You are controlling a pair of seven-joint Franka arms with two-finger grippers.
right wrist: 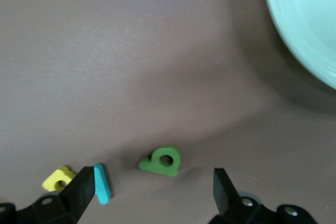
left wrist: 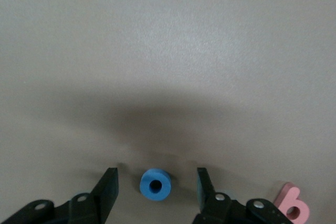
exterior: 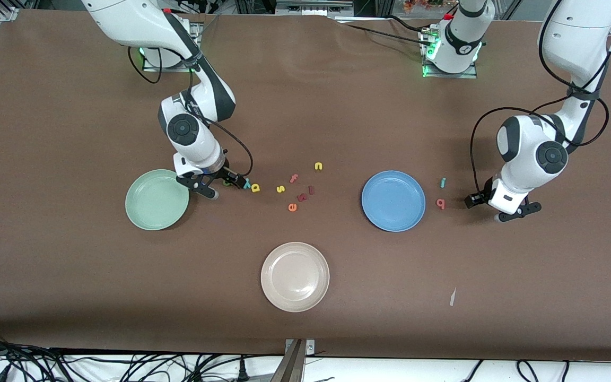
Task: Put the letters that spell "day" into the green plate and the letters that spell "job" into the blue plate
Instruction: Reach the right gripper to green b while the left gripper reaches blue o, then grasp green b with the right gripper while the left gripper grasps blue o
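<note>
Left hand [left wrist: 155, 184], fingers part-closed, straddles the small blue ring-shaped letter o [left wrist: 155, 184] on the table [left wrist: 168, 51], not yet gripping. Right hand [right wrist: 152, 184] gapes wide around the dark green rounded letter [right wrist: 163, 161], beside the pale mint-green round plate [right wrist: 310, 30]. Uneven closing could flick the ring away.

High front camera over whole table [exterior: 72, 106]; two close downward wrist cameras.

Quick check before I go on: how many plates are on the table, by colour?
Green plate: 1
Blue plate: 1
Beige plate: 1
Total: 3
</note>
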